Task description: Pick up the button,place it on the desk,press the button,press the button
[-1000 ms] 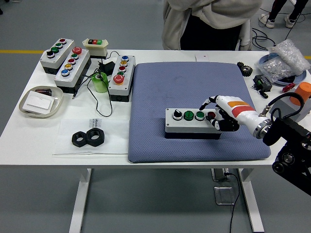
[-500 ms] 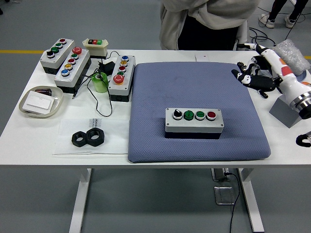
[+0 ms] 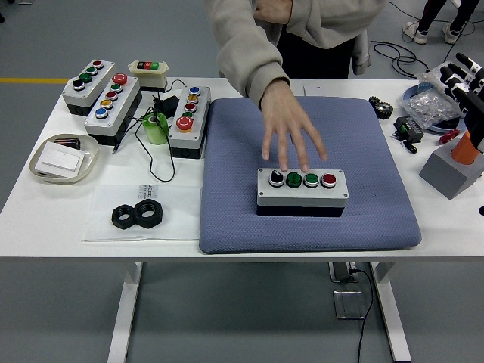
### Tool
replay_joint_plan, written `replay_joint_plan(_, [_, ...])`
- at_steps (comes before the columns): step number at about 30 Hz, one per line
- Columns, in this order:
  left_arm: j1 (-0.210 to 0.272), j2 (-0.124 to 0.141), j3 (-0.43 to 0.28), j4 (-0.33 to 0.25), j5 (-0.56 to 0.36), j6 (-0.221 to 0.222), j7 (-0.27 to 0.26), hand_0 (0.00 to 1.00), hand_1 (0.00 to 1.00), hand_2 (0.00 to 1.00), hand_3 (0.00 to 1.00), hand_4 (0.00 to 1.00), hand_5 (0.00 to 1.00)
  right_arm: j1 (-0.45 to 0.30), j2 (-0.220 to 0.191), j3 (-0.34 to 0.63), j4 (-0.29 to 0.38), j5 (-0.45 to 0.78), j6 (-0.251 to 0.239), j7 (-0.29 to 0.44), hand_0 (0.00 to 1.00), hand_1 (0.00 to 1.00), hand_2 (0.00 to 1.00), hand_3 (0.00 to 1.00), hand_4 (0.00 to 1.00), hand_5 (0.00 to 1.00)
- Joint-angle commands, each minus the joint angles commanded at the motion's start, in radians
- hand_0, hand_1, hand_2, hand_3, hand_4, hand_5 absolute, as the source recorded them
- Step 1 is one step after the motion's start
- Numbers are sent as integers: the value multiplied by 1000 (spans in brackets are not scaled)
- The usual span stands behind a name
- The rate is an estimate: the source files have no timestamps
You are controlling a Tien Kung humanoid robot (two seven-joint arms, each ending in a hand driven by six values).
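Grey button box (image 3: 302, 189) with a black selector knob, two green buttons and a red button, resting on the blue pad (image 3: 378, 204) that covers part of the white table (image 3: 45, 212). A person's hand (image 3: 290, 128) reaches down from the far side, fingers spread, fingertips at the box's top edge. The right hand (image 3: 466, 85) is raised at the picture's right edge, fingers spread and holding nothing.

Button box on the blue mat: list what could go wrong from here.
The person's hand reaches over the button box, fingertips at its far edge; if the right hand, now raised at the table's far right, comes in to press, they could collide. The person may also shift the box on the blue mat, likely spoiling the aim.
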Motion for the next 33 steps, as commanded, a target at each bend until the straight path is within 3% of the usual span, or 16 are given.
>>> replay_joint_plan(6, [2, 0, -3, 1, 5, 0, 2, 746, 781, 853, 768, 539, 998, -4, 2, 10, -9, 208, -7, 1, 954, 854, 902, 910, 705, 440])
replay_joint_plan(20, [7, 0, -4, 0, 8, -1, 3, 747, 781, 851, 767, 539, 998, -7, 7, 18, -19, 228, -12, 0, 955, 855, 900, 903, 691, 435])
replay_joint_plan(33, [-1, 0, 3, -1, -4, -1, 0, 746, 781, 852, 767, 538, 998, -7, 1, 24, -20, 181, -57, -4, 977, 876, 900, 899, 684, 432])
